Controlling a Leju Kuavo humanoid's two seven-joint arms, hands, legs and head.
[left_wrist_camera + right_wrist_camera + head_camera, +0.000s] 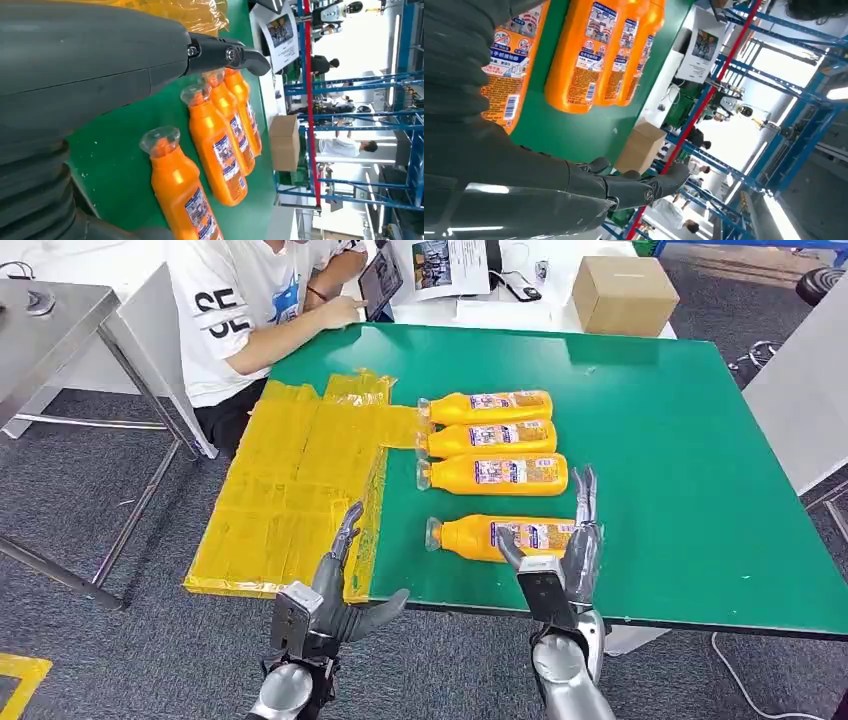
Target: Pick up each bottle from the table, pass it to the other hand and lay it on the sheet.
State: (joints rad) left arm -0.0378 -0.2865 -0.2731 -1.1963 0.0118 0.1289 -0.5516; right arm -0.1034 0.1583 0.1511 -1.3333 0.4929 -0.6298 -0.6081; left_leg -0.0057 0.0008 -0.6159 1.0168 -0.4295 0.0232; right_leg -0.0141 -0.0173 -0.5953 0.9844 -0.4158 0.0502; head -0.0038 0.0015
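1. At the near table edge, the right hand [560, 550] hovers with fingers spread and upright well above the nearest orange plastic bottle with a clear cap [500, 537]; it grips nothing yet, and there is no contact. Judgement: it is not yet placed for a grasp on the bottle.

2. Left hand [345, 585] hovers with fingers apart and nothing in it, over the near edge of the crumpled yellow plastic sheet [290, 490]. Judgement: it waits there to receive the bottle, close to the lay-down area.

3. Nearest bottle lies on its side on the green table top [680, 470], cap pointing toward the sheet, just beside it and not on it.

4. Three further orange bottles [492, 440] lie side by side beyond it, caps facing the sheet (the two farther ones have caps at or on a strip of the sheet, though I cannot tell overlap). Their parallel order suits picking one at a time.

5. No bottle lies fully on the sheet; the task appears at its start.

6. Beyond, a person in a white shirt [240, 310] sits at the far corner, and a brown cardboard box [625, 292] stands behind the table.
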